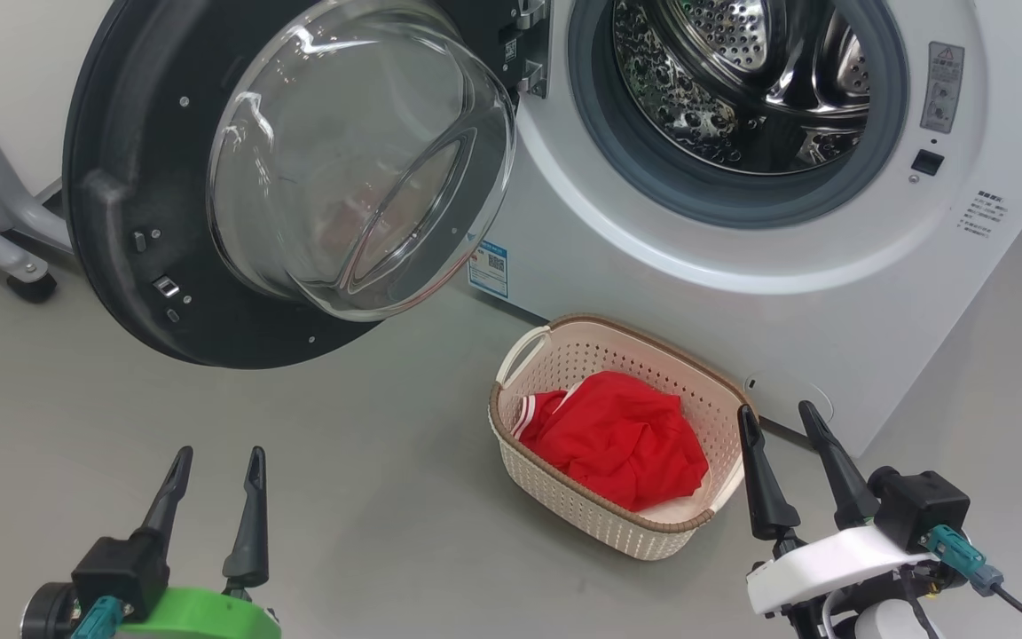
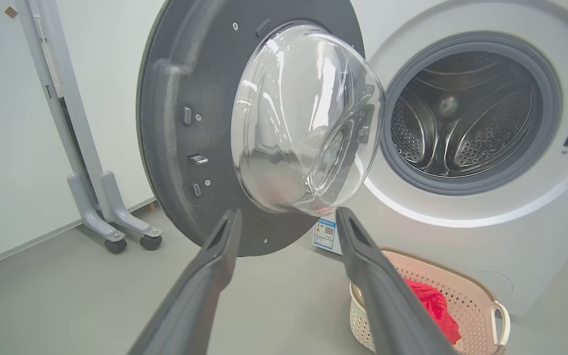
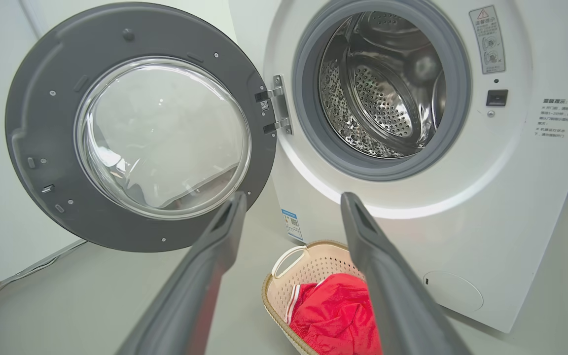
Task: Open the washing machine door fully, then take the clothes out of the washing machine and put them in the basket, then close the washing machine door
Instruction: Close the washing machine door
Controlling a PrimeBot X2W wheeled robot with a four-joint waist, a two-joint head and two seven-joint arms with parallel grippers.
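Note:
The washing machine (image 1: 742, 293) (image 2: 486, 231) (image 3: 511, 197) stands with its black door (image 1: 121, 240) (image 2: 175, 98) (image 3: 32, 123) swung wide open to the left; no fabric shows in the steel drum (image 1: 742, 80) (image 2: 461, 118) (image 3: 382, 84). Red clothes (image 1: 622, 439) (image 2: 434, 308) (image 3: 336, 315) lie in the cream basket (image 1: 564, 355) (image 2: 471, 296) (image 3: 308, 264) on the floor before the machine. My left gripper (image 1: 216, 465) (image 2: 287, 216) hovers open low at the left, below the door. At the basket's right side my right gripper (image 1: 777, 415) (image 3: 291, 199) is open and holds nothing.
A grey wheeled stand (image 1: 5, 240) (image 2: 111, 217) sits left of the door against the white wall. Grey floor (image 1: 369, 497) stretches between the basket and my left gripper.

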